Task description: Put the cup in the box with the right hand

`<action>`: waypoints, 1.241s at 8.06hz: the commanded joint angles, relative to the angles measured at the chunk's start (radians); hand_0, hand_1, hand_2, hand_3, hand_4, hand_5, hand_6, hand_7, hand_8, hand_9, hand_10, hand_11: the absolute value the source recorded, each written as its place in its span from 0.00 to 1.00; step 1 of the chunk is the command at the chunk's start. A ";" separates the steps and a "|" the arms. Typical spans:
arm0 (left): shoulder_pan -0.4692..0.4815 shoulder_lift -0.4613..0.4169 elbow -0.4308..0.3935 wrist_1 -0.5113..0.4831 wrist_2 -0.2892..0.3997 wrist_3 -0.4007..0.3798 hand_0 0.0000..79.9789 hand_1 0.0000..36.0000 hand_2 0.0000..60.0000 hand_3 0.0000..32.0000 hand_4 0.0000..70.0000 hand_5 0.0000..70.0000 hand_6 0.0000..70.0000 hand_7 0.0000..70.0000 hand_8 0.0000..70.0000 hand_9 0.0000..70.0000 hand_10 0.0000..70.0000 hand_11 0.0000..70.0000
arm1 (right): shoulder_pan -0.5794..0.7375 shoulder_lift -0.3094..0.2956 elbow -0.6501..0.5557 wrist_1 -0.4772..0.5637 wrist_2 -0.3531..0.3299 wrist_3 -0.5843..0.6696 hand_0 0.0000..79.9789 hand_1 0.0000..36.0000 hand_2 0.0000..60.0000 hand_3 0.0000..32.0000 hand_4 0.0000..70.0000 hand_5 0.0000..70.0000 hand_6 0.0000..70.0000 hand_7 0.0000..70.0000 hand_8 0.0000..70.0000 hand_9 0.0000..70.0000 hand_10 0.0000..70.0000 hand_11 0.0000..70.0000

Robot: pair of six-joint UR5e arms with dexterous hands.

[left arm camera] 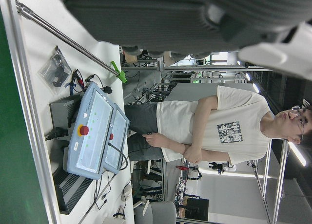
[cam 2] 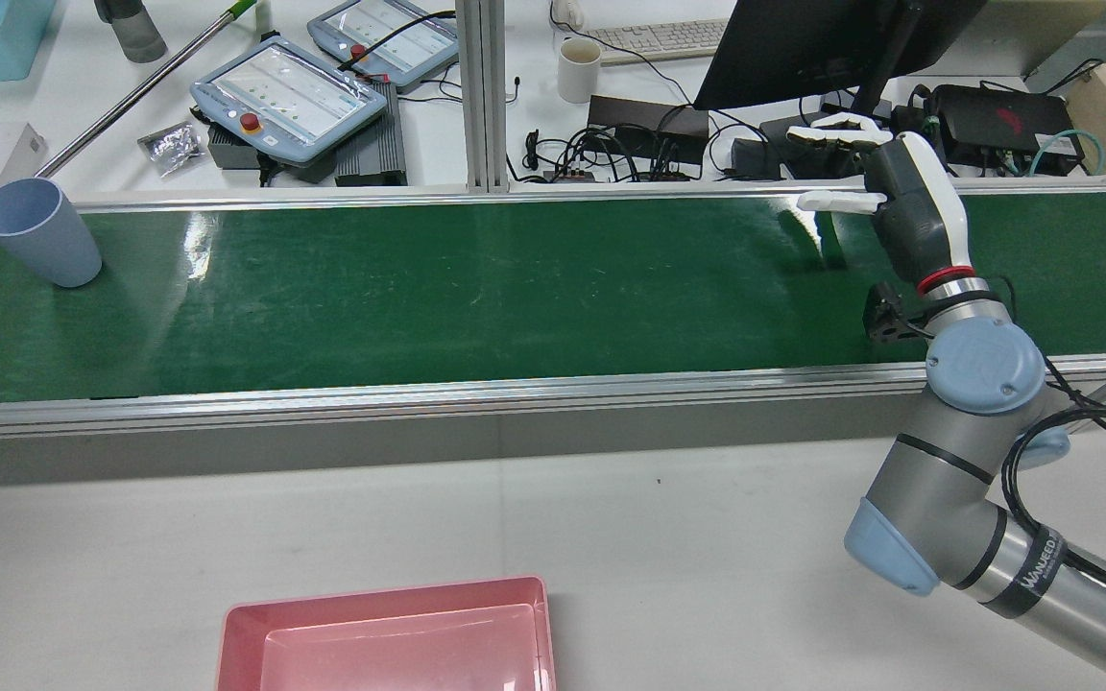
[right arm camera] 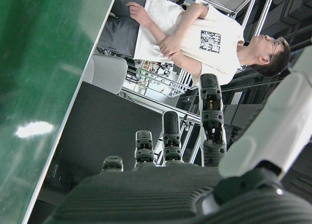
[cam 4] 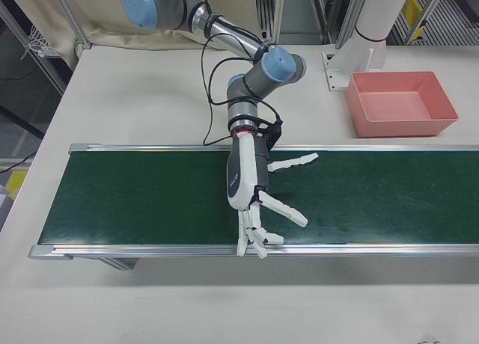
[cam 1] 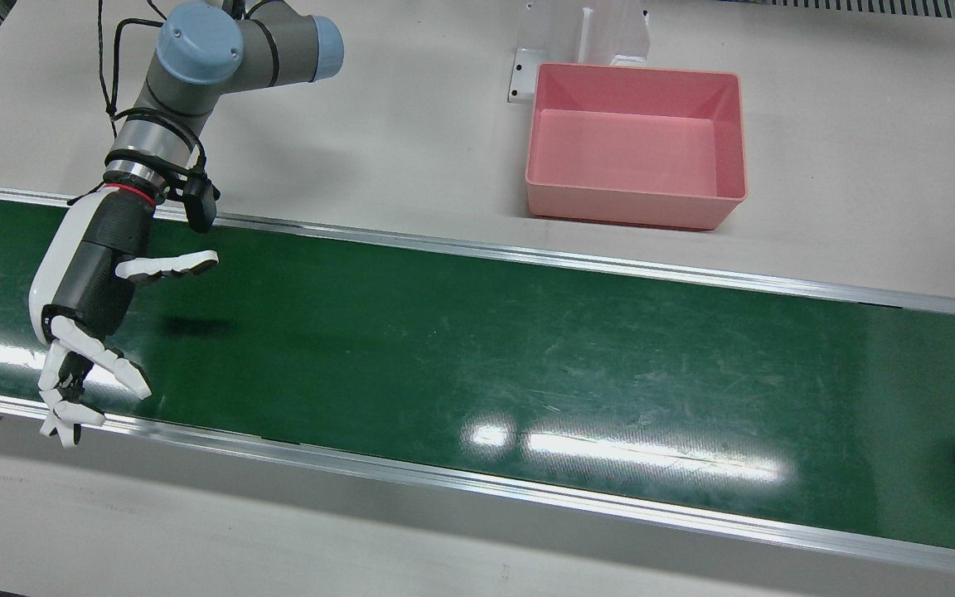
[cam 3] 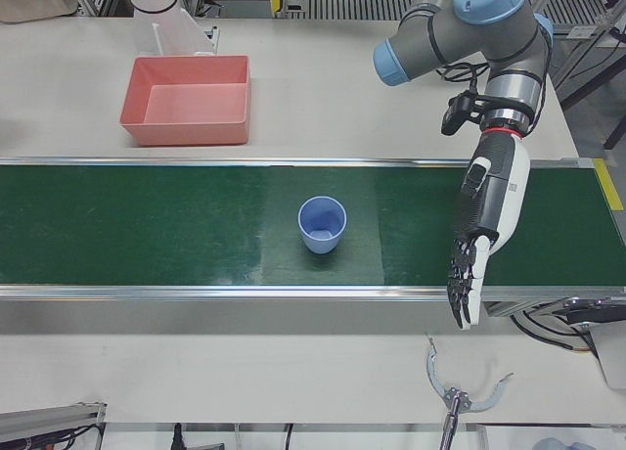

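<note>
Right-front view shows the right hand (cam 4: 253,202) spread wide above the green belt (cam 4: 150,194), holding nothing. The blue cup (cam 2: 39,232) stands upright far along the belt, well apart from it; the pink box (cam 1: 635,145) sits beside the belt.

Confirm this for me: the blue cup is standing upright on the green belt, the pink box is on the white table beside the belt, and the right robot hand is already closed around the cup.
Not quite. The right robot hand is open and holds nothing; the rear view shows it far along the belt from the blue cup. The rest stands: the cup is upright on the green belt, and the pink box is on the white table beside it.
</note>
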 commanded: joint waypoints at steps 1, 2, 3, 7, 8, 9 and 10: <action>-0.001 0.000 0.000 0.000 0.000 0.000 0.00 0.00 0.00 0.00 0.00 0.00 0.00 0.00 0.00 0.00 0.00 0.00 | 0.001 -0.051 0.012 0.018 -0.002 0.072 0.54 0.00 0.00 0.26 0.50 0.02 0.10 0.61 0.10 0.23 0.04 0.07; -0.001 0.000 0.000 0.000 0.000 -0.002 0.00 0.00 0.00 0.00 0.00 0.00 0.00 0.00 0.00 0.00 0.00 0.00 | 0.010 -0.098 0.026 0.018 -0.004 0.093 0.55 0.00 0.00 0.27 0.48 0.02 0.10 0.60 0.10 0.22 0.04 0.05; -0.001 0.000 0.000 0.000 0.000 0.000 0.00 0.00 0.00 0.00 0.00 0.00 0.00 0.00 0.00 0.00 0.00 0.00 | 0.050 -0.141 0.038 0.020 -0.045 0.105 0.55 0.00 0.00 0.28 0.47 0.02 0.10 0.59 0.10 0.22 0.03 0.04; -0.001 0.000 0.000 0.000 0.000 0.000 0.00 0.00 0.00 0.00 0.00 0.00 0.00 0.00 0.00 0.00 0.00 0.00 | 0.141 -0.145 0.026 0.023 -0.134 0.104 0.54 0.00 0.00 0.26 0.45 0.02 0.09 0.57 0.10 0.22 0.03 0.05; -0.001 0.000 0.000 0.000 0.000 -0.002 0.00 0.00 0.00 0.00 0.00 0.00 0.00 0.00 0.00 0.00 0.00 0.00 | 0.140 -0.142 0.028 0.023 -0.134 0.102 0.54 0.00 0.00 0.22 0.47 0.02 0.10 0.57 0.10 0.22 0.04 0.06; -0.001 0.000 0.000 0.000 0.000 0.000 0.00 0.00 0.00 0.00 0.00 0.00 0.00 0.00 0.00 0.00 0.00 0.00 | 0.140 -0.146 0.023 0.062 -0.153 0.099 0.54 0.00 0.00 0.18 0.48 0.02 0.10 0.58 0.10 0.22 0.05 0.07; -0.001 0.000 0.000 0.000 0.000 0.000 0.00 0.00 0.00 0.00 0.00 0.00 0.00 0.00 0.00 0.00 0.00 0.00 | 0.150 -0.148 -0.001 0.078 -0.171 0.100 0.54 0.00 0.00 0.16 0.46 0.02 0.10 0.58 0.10 0.22 0.06 0.09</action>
